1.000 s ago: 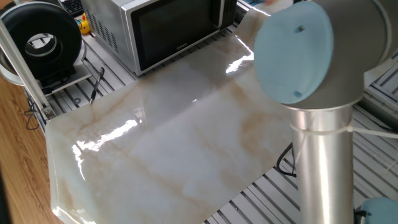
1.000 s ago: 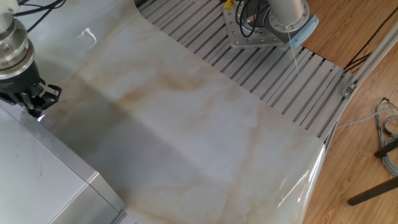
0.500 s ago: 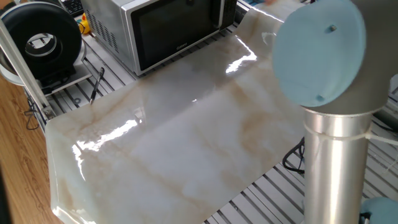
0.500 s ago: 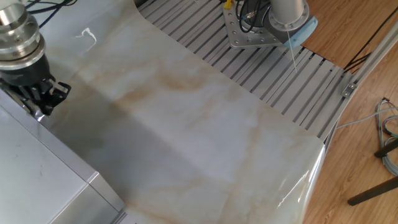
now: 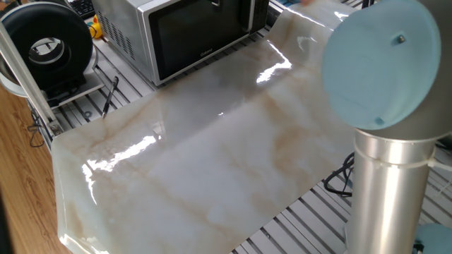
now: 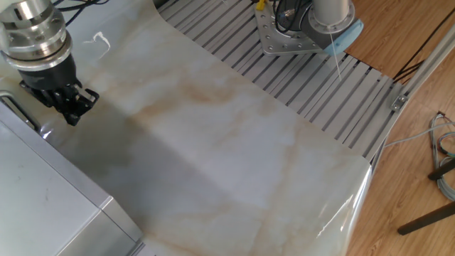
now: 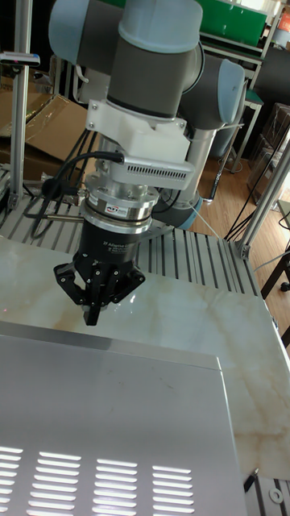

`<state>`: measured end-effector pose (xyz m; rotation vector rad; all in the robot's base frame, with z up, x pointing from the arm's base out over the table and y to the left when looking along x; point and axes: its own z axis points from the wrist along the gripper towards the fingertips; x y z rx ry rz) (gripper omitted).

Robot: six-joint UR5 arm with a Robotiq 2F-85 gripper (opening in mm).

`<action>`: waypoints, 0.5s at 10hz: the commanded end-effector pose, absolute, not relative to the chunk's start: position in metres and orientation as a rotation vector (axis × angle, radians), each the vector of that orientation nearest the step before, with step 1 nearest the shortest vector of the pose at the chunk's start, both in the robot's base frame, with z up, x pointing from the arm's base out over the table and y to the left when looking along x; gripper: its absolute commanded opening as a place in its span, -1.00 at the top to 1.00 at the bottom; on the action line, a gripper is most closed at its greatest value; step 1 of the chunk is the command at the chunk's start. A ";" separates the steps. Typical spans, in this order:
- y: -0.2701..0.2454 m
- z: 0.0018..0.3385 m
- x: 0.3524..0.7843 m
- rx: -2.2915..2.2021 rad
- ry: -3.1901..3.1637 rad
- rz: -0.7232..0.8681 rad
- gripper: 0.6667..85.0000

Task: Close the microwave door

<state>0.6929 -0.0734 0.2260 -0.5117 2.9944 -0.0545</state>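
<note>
The microwave stands at the back of the marble slab, and its door with the dark glass lies flush against the front. In the other fixed view my gripper hangs just off the microwave's front edge, fingers pressed together and pointing down, holding nothing. The tall fixed view shows the gripper beyond the far edge of the microwave's grey top, well above the slab. In the first fixed view only the gripper's fingertips show, at the top edge.
A round black fan-like device sits left of the microwave, with a small yellow item between them. The arm's large elbow joint fills the right side. The arm base is bolted to the slotted table beyond the marble slab.
The gripper has drawn back from the microwave's front, moving right and up in the other fixed view. The elbow has swung further right. The door looks unchanged.
</note>
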 end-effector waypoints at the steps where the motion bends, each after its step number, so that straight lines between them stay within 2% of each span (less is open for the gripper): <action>1: -0.074 0.228 0.694 -0.503 2.978 -0.072 0.98; 5: -0.073 0.231 0.709 -0.463 2.924 -0.073 0.98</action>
